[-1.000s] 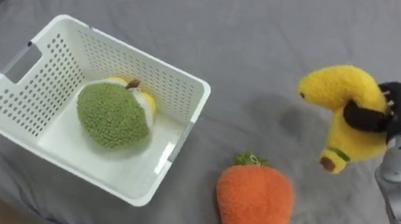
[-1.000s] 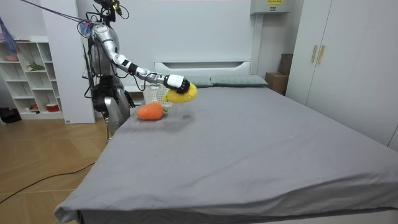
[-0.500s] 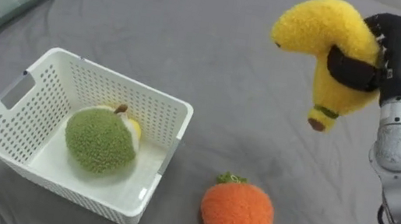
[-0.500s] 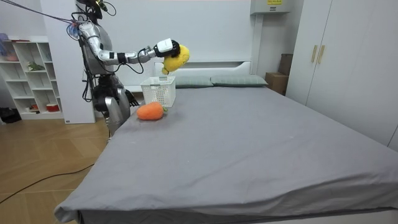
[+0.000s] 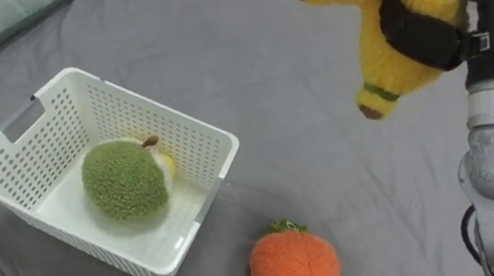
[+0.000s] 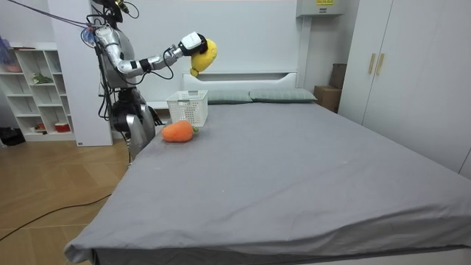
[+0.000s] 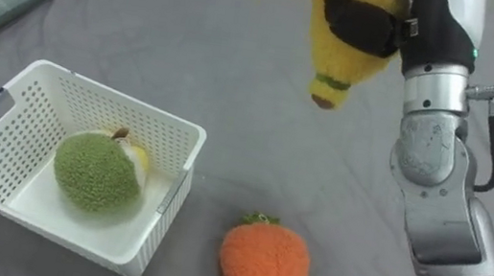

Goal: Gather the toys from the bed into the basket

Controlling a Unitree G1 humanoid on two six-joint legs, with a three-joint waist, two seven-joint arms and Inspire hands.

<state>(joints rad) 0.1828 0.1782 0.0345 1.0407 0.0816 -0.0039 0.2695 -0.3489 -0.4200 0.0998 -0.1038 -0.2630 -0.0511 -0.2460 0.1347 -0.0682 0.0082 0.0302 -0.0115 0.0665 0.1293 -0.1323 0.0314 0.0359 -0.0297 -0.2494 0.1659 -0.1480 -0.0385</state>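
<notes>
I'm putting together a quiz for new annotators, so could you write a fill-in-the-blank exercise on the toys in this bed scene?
1. The hand gripping the plush banana in the air is the robot's ____ one.
2. Inside the white basket lies a round plush toy whose colour is ____.
3. Beside the basket, on the grey bed, lies a plush carrot coloured ____.

Missing words: right; green; orange.

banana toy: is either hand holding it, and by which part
Yes: the right hand holds the banana toy up in the air, fingers curled round its middle, at the bend.
</notes>
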